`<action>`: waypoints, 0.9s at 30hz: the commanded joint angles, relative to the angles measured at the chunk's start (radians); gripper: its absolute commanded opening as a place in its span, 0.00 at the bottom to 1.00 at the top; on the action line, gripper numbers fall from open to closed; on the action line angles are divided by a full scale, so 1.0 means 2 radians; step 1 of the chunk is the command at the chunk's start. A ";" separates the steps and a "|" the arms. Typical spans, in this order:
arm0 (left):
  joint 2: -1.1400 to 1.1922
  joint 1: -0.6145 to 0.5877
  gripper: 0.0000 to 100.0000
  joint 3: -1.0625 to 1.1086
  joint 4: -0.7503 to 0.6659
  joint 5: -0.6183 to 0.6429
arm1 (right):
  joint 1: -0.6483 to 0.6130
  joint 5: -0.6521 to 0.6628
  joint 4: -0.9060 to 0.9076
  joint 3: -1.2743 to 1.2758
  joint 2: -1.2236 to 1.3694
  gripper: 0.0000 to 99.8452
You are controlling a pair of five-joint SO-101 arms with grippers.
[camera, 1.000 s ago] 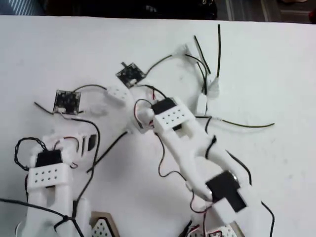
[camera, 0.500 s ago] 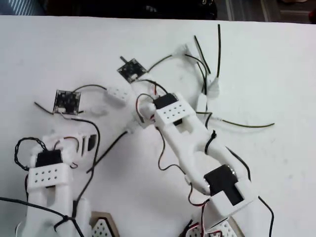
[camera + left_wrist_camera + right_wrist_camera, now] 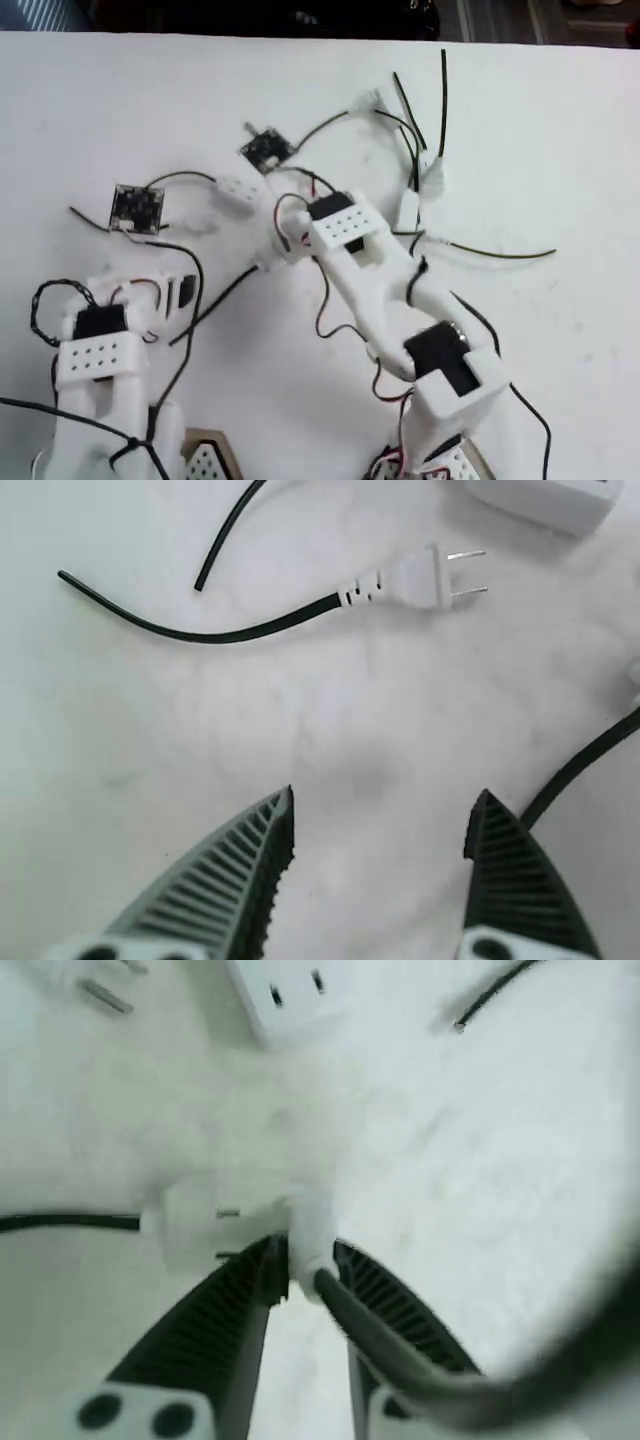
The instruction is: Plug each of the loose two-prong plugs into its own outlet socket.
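The right end effector (image 3: 305, 1255) is pinched tight on a small white plastic piece (image 3: 305, 1222) just beside the prongs of a white two-prong plug (image 3: 185, 1232). The left end effector (image 3: 384, 800) gapes empty over the white bench (image 3: 120, 730), with a second white plug (image 3: 410, 578) ahead near a white outlet block (image 3: 545, 500). The plugs look light, rigid and slippery, so grip the flat body sides, not the limp cord.

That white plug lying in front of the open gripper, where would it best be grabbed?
Probably by the white plug body, from above, pinching across its sides. It lies flat, its prongs must stay free for plugging in, and the black cord is too thin.
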 commanded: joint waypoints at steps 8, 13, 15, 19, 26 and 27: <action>-0.013 -0.003 0.28 -0.002 -0.011 -0.005 | -0.001 0.002 -0.007 -0.002 0.024 0.02; -0.013 -0.003 0.28 -0.001 -0.011 -0.005 | 0.046 0.005 -0.051 -0.002 0.024 0.02; -0.013 -0.003 0.28 -0.001 -0.011 -0.005 | 0.069 0.009 -0.070 -0.002 0.024 0.02; -0.013 -0.003 0.28 -0.001 -0.011 -0.005 | 0.109 0.050 -0.111 -0.002 0.025 0.02; -0.013 -0.003 0.28 -0.001 -0.011 -0.005 | 0.168 0.081 -0.121 -0.064 0.043 0.02; -0.013 -0.003 0.28 -0.001 -0.011 -0.005 | 0.175 0.084 -0.115 -0.081 0.053 0.02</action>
